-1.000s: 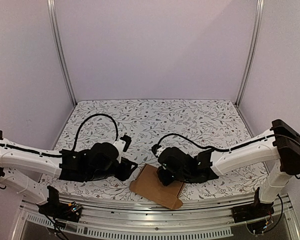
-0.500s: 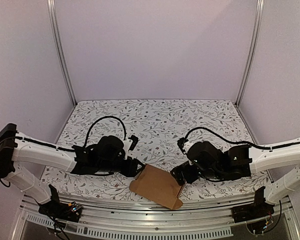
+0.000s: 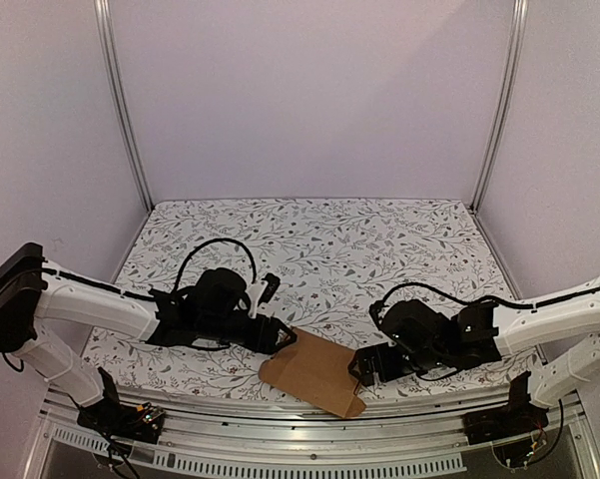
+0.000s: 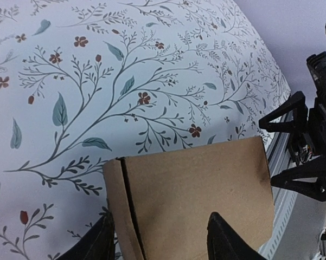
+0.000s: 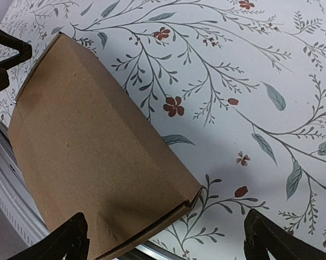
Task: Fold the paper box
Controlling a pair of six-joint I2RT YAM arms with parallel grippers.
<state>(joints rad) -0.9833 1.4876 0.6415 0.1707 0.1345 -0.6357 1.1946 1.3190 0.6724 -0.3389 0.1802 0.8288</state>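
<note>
The paper box is a closed, flat brown cardboard mailer lying askew at the table's front edge, its near corner over the rail. My left gripper is at the box's left corner. In the left wrist view the box fills the lower middle and the gripper is open, with one fingertip beside the side wall and the other over the lid. My right gripper stands wide open just right of the box. In the right wrist view the box has its corner between that gripper's spread fingers, untouched.
A floral cloth covers the table. An aluminium rail runs along the front under the box's corner. Upright frame posts stand at the back corners. The right gripper shows beyond the box in the left wrist view.
My right gripper came off the box lid, drew back to the right and opened wide. My left gripper slid right up to the box's left corner and opened further.
</note>
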